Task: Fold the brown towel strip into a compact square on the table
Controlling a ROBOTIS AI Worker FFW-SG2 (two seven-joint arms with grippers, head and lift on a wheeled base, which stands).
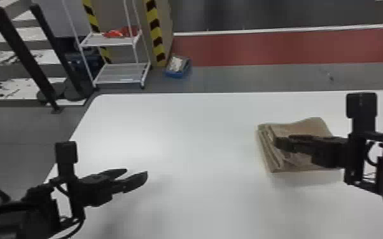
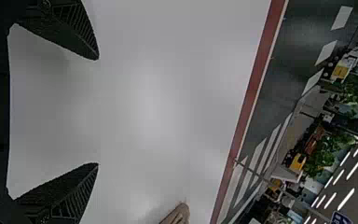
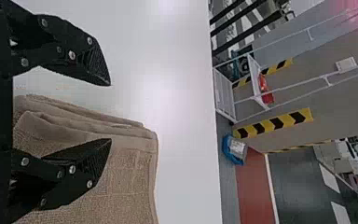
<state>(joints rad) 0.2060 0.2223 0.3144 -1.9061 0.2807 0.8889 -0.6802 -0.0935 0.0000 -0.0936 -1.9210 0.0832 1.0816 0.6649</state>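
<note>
White table (image 1: 197, 133): brown towel (image 1: 308, 127) lies folded in layers, right side. Right gripper (image 1: 279, 143) over towel's left part, half open. Left gripper (image 1: 136, 172) above table, near left, spread wide, holding nothing

A white table (image 1: 184, 127) with rounded far corners caught a soft glare. Beyond it lay grey floor (image 1: 264, 78), then a red floor band (image 1: 280, 47) edged by a white line (image 1: 264, 30). A white two-shelf rack (image 1: 121, 75) held red items (image 1: 121, 32), near yellow-and-black hazard stripes (image 1: 156, 31). A blue bin (image 1: 175, 75) sat on the floor, and green foliage (image 2: 325, 158) stood farther off.
</note>
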